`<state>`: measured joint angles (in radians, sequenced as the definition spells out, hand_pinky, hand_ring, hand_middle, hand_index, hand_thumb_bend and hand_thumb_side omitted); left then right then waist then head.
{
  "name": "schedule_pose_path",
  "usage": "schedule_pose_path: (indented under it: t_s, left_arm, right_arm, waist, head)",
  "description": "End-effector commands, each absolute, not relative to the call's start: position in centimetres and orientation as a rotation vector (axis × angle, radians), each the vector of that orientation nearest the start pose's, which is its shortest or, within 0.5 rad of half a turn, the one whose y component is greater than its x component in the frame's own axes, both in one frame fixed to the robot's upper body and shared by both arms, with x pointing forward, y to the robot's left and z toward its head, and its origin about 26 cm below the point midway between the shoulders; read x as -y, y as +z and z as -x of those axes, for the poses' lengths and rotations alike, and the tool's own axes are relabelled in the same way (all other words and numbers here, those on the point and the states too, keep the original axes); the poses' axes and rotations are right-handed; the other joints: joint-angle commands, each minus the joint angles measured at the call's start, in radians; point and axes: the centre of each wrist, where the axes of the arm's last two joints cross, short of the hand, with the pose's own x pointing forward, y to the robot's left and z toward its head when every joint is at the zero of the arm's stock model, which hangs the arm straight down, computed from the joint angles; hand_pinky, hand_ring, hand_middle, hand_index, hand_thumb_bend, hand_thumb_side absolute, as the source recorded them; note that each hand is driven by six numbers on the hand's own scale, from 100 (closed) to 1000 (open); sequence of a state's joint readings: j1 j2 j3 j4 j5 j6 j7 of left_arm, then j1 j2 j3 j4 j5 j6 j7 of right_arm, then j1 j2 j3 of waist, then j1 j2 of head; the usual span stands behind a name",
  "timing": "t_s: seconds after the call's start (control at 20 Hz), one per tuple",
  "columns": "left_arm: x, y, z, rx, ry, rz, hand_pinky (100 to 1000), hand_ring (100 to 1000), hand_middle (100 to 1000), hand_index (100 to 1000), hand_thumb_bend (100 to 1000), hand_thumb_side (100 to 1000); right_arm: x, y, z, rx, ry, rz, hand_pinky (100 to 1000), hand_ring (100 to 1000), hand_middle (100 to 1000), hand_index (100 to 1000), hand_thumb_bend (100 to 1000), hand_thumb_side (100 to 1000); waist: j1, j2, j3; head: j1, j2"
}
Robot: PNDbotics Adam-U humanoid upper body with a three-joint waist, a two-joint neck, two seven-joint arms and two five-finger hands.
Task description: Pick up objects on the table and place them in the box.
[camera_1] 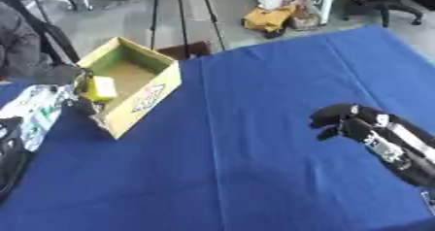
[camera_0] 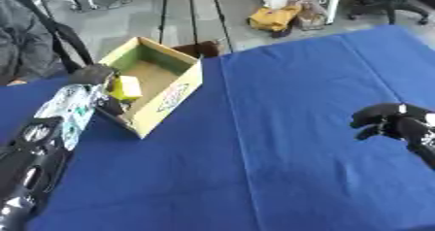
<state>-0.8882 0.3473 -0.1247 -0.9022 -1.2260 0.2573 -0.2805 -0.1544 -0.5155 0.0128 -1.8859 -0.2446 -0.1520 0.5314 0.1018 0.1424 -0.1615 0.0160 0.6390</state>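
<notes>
An open cardboard box [camera_0: 176, 95] stands on the blue table [camera_0: 280, 142] at the upper left. My left arm reaches up from the lower left corner, and my left hand [camera_0: 93, 74] is at the box's left side. A yellow object [camera_0: 127, 87] sits in that hand's curled fingers, just inside the box above its floor. My right hand [camera_1: 340, 116] hovers over the right side of the table, far from the box, fingers curled with nothing in them. No other loose object shows on the cloth.
A person in grey [camera_0: 21, 45] sits beyond the table's far left edge, close to the box. Tripod legs [camera_0: 193, 16] and a yellow bag [camera_0: 274, 17] are on the floor behind. The table's far edge runs diagonally behind the box.
</notes>
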Motion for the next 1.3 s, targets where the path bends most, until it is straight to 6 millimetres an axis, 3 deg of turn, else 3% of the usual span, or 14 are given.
schedule_pose_path:
  t_s: [0.05,0.1,0.15,0.2,0.4,0.55,0.75,0.85,0.95,1.1,1.3]
  left_arm:
    - [-25.7,15.9,-47.8,1.061,-1.198,-1.274,590,551,579,785,386,416]
    - [-25.7,16.0,-47.8,1.072,-1.198,-1.279,606,563,600,815,560,534]
    - [-25.7,16.2,-47.7,1.085,-1.196,-1.291,613,570,611,829,642,582]
    - [-25.7,16.3,-47.7,1.098,-1.194,-1.302,633,594,645,855,795,670]
    - [-25.6,16.9,-47.6,1.137,-1.181,-1.348,671,654,727,903,968,768]
    - [-25.6,17.2,-47.5,1.166,-1.159,-1.372,679,674,743,894,933,779]
    - [-25.6,19.0,-46.8,1.330,-1.025,-1.401,655,617,683,849,735,767]
    - [-25.7,20.7,-45.8,1.480,-0.898,-1.388,638,582,642,821,562,791]
    - [-25.7,22.6,-44.2,1.667,-0.738,-1.344,622,557,608,793,442,796]
    - [-25.5,24.3,-40.7,1.949,-0.512,-1.190,601,540,587,772,396,794]
    - [-25.0,23.0,-35.8,2.180,-0.301,-0.869,581,525,570,763,371,825]
  right_arm:
    - [31.4,16.1,-29.6,1.994,0.952,-0.230,725,802,779,845,100,801]
    - [31.4,16.1,-29.6,1.995,0.951,-0.230,725,802,778,845,100,800]
    - [31.4,16.2,-29.6,1.995,0.951,-0.231,725,802,778,845,100,800]
    - [31.4,16.2,-29.6,1.996,0.951,-0.231,725,802,778,845,100,800]
    - [31.4,16.1,-29.6,1.995,0.950,-0.233,725,802,778,845,100,799]
    - [31.4,16.1,-29.7,1.996,0.948,-0.235,725,801,778,845,100,798]
    - [31.6,15.9,-29.6,1.994,0.936,-0.231,725,801,778,845,100,797]
    - [31.6,15.8,-29.5,1.993,0.927,-0.229,725,801,778,845,100,796]
    - [31.7,15.7,-29.5,1.991,0.918,-0.227,725,801,778,845,100,796]
    - [31.9,15.6,-29.5,1.991,0.904,-0.223,725,801,777,844,100,794]
    - [31.9,15.5,-29.4,1.994,0.885,-0.225,724,799,775,843,100,790]
  waist:
    - [-0.008,-0.011,0.000]
    - [-0.008,-0.011,0.001]
    - [-0.009,-0.011,0.001]
    - [-0.009,-0.012,0.002]
    - [-0.010,-0.013,0.003]
    - [-0.011,-0.015,0.004]
    - [-0.016,-0.019,0.013]
    - [-0.018,-0.021,0.022]
    - [-0.020,-0.025,0.032]
    - [-0.022,-0.028,0.049]
    - [-0.029,-0.033,0.073]
  head:
    - [0.004,-0.013]
    - [0.004,-0.014]
    - [0.004,-0.014]
    - [0.004,-0.014]
    - [0.004,-0.014]
    - [0.004,-0.014]
    - [-0.001,-0.010]
    - [-0.005,-0.006]
    - [-0.012,-0.001]
    - [-0.022,0.002]
    - [-0.036,0.005]
